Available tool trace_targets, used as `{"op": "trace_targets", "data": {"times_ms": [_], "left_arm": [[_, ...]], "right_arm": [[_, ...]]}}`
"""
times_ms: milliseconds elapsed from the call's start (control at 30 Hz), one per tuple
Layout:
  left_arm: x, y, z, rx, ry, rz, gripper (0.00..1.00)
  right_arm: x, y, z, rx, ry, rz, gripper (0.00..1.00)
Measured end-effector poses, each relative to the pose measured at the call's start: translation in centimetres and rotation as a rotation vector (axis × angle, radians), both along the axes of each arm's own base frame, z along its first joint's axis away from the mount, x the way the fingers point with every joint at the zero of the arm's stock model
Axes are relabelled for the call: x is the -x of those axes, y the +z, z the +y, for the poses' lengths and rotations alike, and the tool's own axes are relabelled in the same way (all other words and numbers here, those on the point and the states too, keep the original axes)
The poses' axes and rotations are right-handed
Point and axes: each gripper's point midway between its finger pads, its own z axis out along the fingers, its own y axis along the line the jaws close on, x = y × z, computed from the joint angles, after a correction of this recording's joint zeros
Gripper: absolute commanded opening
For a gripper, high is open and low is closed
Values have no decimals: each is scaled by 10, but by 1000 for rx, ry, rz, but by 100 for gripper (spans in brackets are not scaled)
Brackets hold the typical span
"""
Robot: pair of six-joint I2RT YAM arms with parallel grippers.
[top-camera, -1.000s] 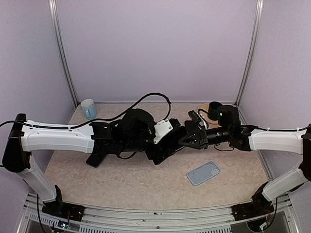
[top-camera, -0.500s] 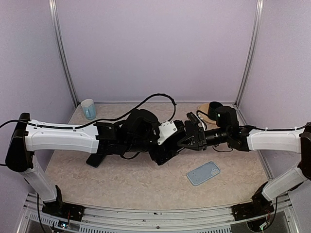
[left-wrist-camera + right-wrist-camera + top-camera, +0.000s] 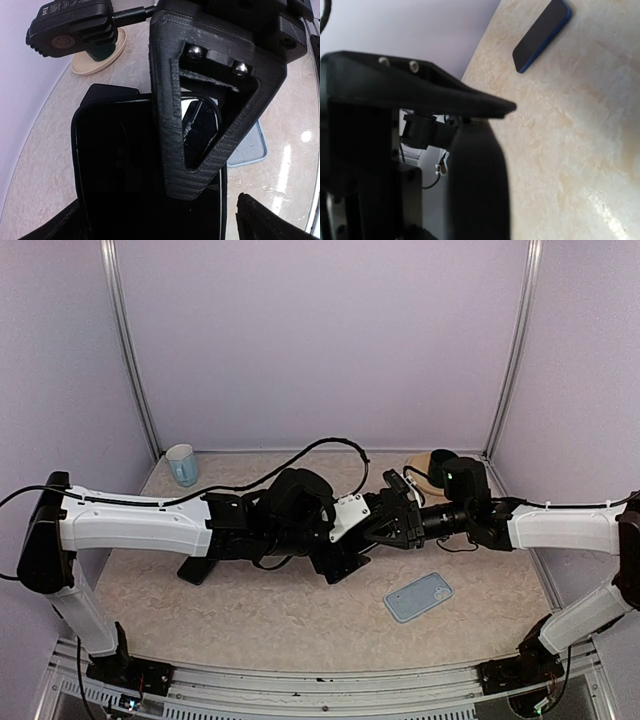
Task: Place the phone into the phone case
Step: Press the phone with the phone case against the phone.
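Note:
The phone, a glossy black slab, is held up above the table at its middle. My right gripper is shut on it, and one triangular printed finger lies across the screen. Seen edge-on in the right wrist view, the phone sits under the upper finger. My left gripper is open, with its jaws standing either side of the phone's width and not touching it. The phone case, light blue, lies flat on the table at front right, and its corner shows behind the phone.
A pale blue mug stands at the back left. A round coaster with a dark object on it sits at the back right. A dark slab with a blue rim lies on the table. Purple walls enclose three sides.
My left arm has reached further right, bringing its open jaws around the phone. The right gripper has stayed nearly still with the phone in it.

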Motion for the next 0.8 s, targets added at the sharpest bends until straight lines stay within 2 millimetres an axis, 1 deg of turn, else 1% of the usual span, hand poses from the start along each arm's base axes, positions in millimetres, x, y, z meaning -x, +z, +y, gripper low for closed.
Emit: {"op": "trace_targets", "data": {"times_ms": [133,200,367,500,633,700,733,800], "left_arm": [[-1,0,1,1,11,7,89],[-1,0,1,3,17,11,82],[-3,1,2,7,31,14,69],[-3,1,1,3,35,19,63],[-3,0,2,0,38,25,60],[-3,0,2,0,43,26,58],[-4,-1,2,0,45,27,57],[-5,-4,1,-1,55,34,54]], "right_arm": [[0,0,0,0,0,0,0],[0,0,0,1,0,1,0],[0,0,0,1,1,0,0],[0,-1,0,2,1,1,0],[0,-1,0,2,0,1,0],[0,-1,0,3,0,1,12],[0,-2,0,4,0,2,15],[-2,-4,0,8,-5,5,28]]}}
